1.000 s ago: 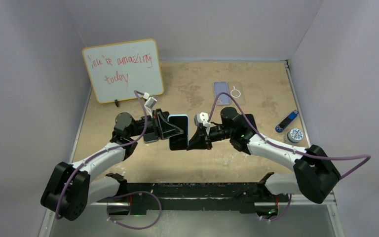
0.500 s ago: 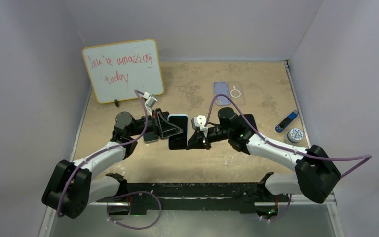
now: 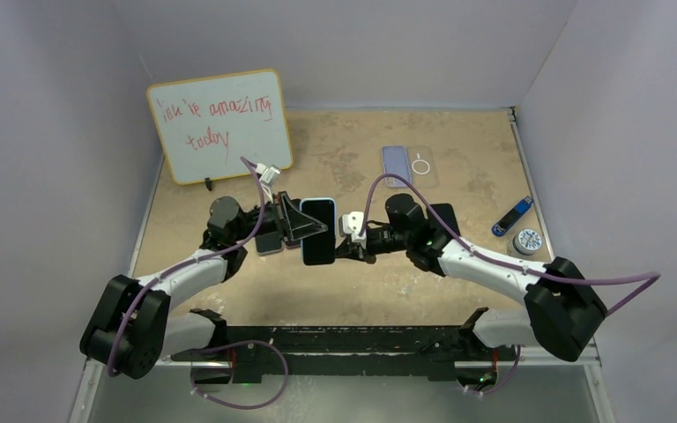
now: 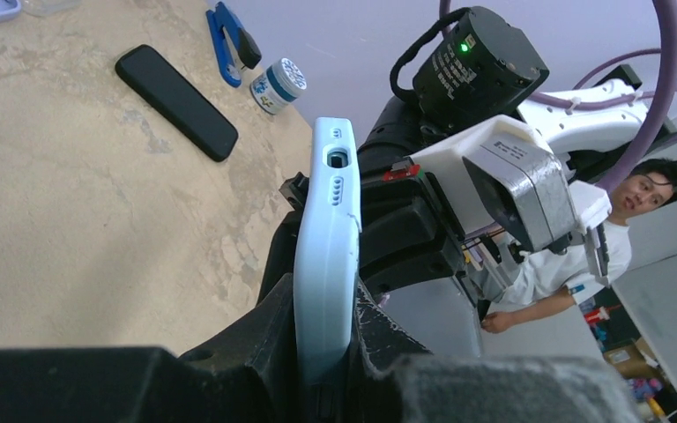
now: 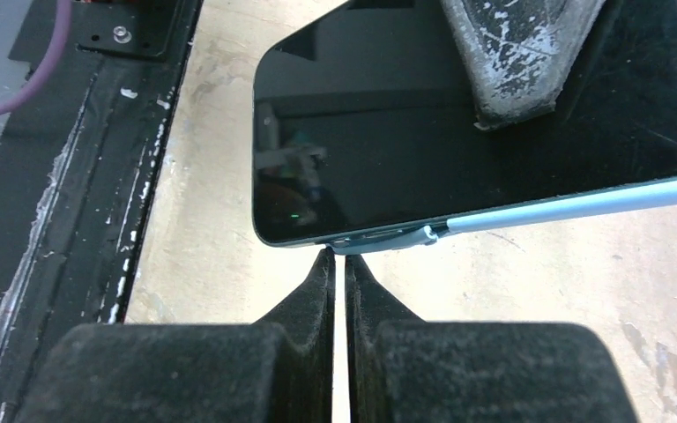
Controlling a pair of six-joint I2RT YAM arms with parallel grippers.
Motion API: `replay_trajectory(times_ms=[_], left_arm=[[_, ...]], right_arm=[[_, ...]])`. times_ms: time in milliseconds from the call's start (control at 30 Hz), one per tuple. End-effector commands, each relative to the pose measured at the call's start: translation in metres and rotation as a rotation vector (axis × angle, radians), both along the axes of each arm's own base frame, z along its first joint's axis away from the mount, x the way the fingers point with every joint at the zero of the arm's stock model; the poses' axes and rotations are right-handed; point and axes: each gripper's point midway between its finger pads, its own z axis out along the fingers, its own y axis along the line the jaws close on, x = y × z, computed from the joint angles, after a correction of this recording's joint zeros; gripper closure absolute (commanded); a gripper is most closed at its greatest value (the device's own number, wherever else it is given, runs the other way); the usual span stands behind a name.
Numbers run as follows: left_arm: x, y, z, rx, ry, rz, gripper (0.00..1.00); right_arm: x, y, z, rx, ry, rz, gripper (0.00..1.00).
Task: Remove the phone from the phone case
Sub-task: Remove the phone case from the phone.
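Note:
The phone (image 3: 317,231), black screen up, sits in a light blue phone case (image 4: 326,256) and is held above the table. My left gripper (image 4: 324,300) is shut on the case's two faces about halfway along its length. In the right wrist view the dark screen (image 5: 388,150) fills the top, with a left finger (image 5: 511,53) lying on it. The blue case rim (image 5: 573,207) runs along the phone's edge, and its lip has come away at the near corner. My right gripper (image 5: 339,260) is shut and pinches the case's loosened lip. Its tips touch that loosened corner.
A whiteboard (image 3: 220,123) stands at the back left. A purple case (image 3: 396,165) and a clear case (image 3: 421,166) lie at the back. A black phone (image 4: 176,101), a blue tool (image 4: 229,40) and a small round tin (image 4: 280,84) lie on the right.
My right gripper is still at the phone's edge. The left gripper has shifted the phone slightly back.

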Motion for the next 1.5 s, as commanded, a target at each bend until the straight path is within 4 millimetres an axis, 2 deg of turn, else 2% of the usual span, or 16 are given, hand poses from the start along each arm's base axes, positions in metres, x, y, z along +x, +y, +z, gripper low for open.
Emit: replay_trajectory(times_ms=[0,133,233,333,433,633,767,867,1000,1133,1300,1467], left_arm=[[-0.015,-0.008,0.040,-0.092,-0.005,-0.086,1.00],[-0.013,-0.008,0.039,-0.089,-0.017,-0.071,1.00],[-0.012,-0.007,0.043,-0.090,-0.048,-0.060,1.00],[-0.011,-0.007,0.045,-0.085,-0.074,-0.049,1.00],[-0.010,-0.006,0.046,-0.084,-0.082,-0.038,1.00],[0.006,-0.003,0.032,-0.037,-0.046,0.071,1.00],[0.025,0.005,0.019,0.018,-0.012,0.210,1.00],[0.041,0.013,0.010,0.054,0.020,0.323,1.00],[0.063,0.027,-0.004,0.092,0.075,0.480,1.00],[0.073,0.034,-0.015,0.099,0.115,0.557,1.00],[0.079,0.037,-0.019,0.092,0.141,0.614,1.00],[0.083,0.037,-0.020,0.082,0.147,0.636,1.00]], right_arm=[[0.039,0.012,0.031,0.068,-0.224,-0.087,1.00],[0.034,0.012,0.032,0.077,-0.195,-0.083,1.00],[0.024,0.011,0.030,0.100,-0.150,-0.065,0.99],[0.016,0.009,0.029,0.117,-0.109,-0.058,0.91],[0.016,0.007,0.031,0.139,-0.077,-0.094,0.82],[0.024,0.002,0.042,0.210,0.027,-0.243,0.49],[0.029,-0.008,0.045,0.209,0.125,-0.359,0.24],[0.029,-0.015,0.042,0.174,0.225,-0.434,0.12],[0.032,-0.020,0.046,0.163,0.355,-0.550,0.06],[0.038,-0.018,0.047,0.154,0.452,-0.677,0.05],[0.040,-0.006,0.045,0.121,0.507,-0.747,0.09],[0.035,0.016,0.039,0.050,0.515,-0.751,0.10]])
